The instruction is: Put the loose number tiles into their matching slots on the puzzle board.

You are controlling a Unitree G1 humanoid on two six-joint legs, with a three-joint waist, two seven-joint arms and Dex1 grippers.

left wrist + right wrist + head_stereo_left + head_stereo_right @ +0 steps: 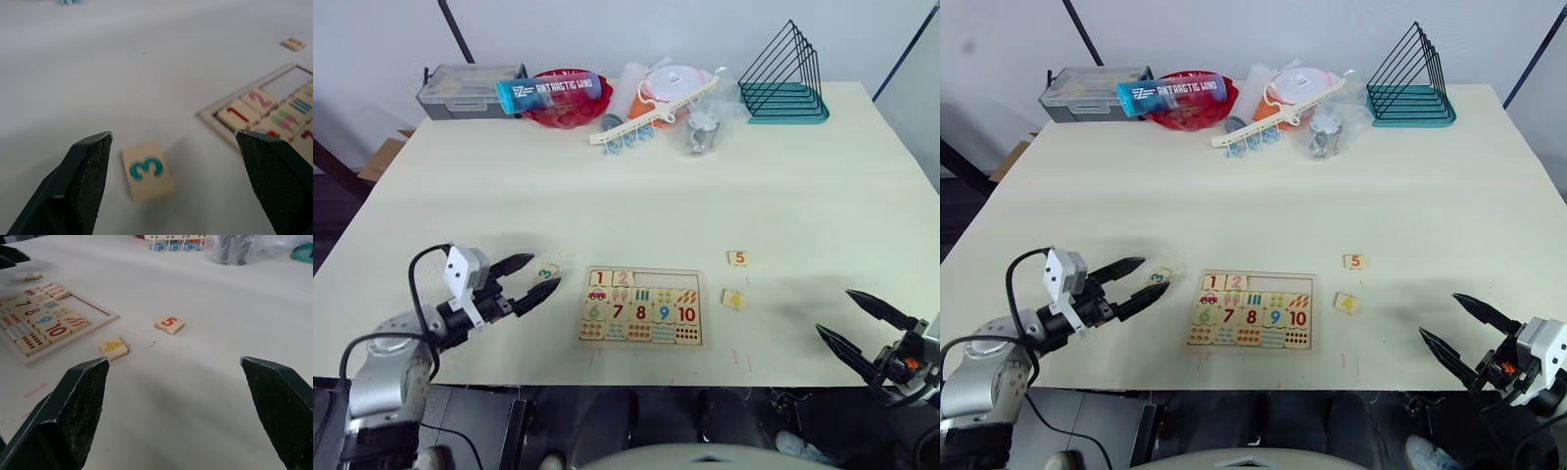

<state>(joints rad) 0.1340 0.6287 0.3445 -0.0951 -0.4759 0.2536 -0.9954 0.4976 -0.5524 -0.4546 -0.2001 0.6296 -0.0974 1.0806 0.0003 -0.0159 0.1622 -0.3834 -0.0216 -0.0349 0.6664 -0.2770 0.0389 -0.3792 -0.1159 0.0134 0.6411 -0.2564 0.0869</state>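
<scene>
Left gripper point(530, 279) at the puzzle board's point(642, 306) nine o'clock, jaws wide, straddling the 3 tile point(147, 171) flat on the bench point(636, 196). Tiles 1 point(600, 278) and 2 point(623, 278) seated in the slots. Tiles 4 point(734, 300) and 5 point(737, 258) loose at three o'clock. Right gripper point(862, 325) beyond, jaws wide, empty.

The blue bottle point(548, 90) at the back of the table says "ANTARCTIC WIND". On the puzzle board point(642, 306), two tiles in the top row say 1 and 2, and a lower row says 6, 7, 8, 9, 10. Loose tiles say 3 point(146, 171), 4 point(113, 346) and 5 point(169, 323).
</scene>
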